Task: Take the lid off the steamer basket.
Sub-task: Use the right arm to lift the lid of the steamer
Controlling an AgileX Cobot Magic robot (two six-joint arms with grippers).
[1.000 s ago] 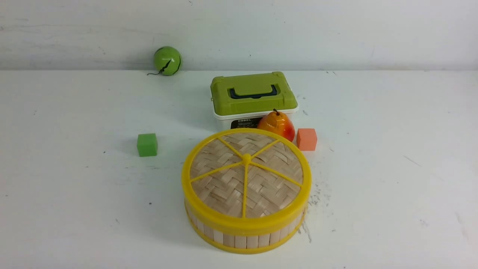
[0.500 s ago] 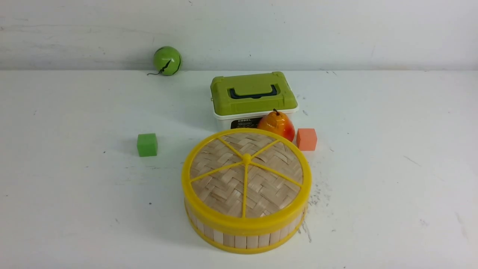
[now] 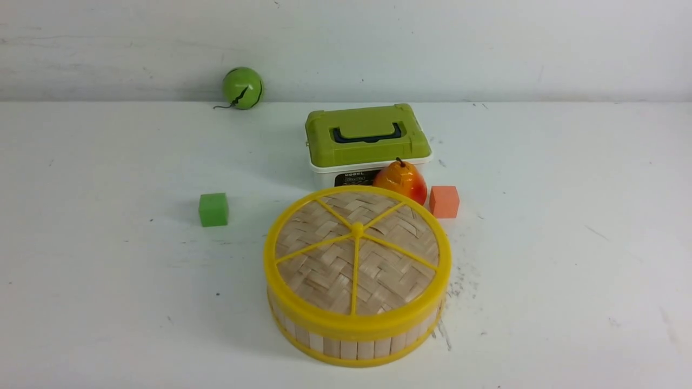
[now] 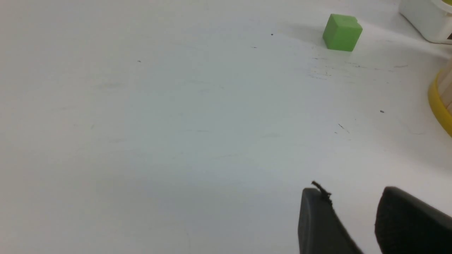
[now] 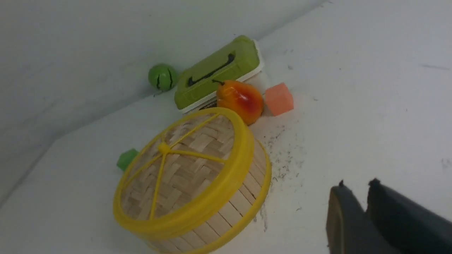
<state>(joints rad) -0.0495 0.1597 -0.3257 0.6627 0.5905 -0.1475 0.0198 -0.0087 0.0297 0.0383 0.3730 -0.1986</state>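
The steamer basket (image 3: pixel 351 348) stands at the front middle of the white table, a round tub with a pale slat wall and yellow rims. The lid (image 3: pixel 357 254), woven bamboo with yellow spokes and a central knob, sits flat on it. Neither arm shows in the front view. In the right wrist view my right gripper (image 5: pixel 356 187) hovers over bare table, off to the side of the basket (image 5: pixel 243 204) and lid (image 5: pixel 183 165), its tips a narrow gap apart and empty. My left gripper (image 4: pixel 353 192) is open over bare table, with the basket's yellow rim (image 4: pixel 439 106) at the picture's edge.
Behind the basket stand a green-lidded white box (image 3: pixel 366 135), a pear (image 3: pixel 401 181) touching the basket's far rim, and an orange cube (image 3: pixel 444 201). A green cube (image 3: pixel 213 209) lies to the left. A green ball (image 3: pixel 242 87) rests by the back wall.
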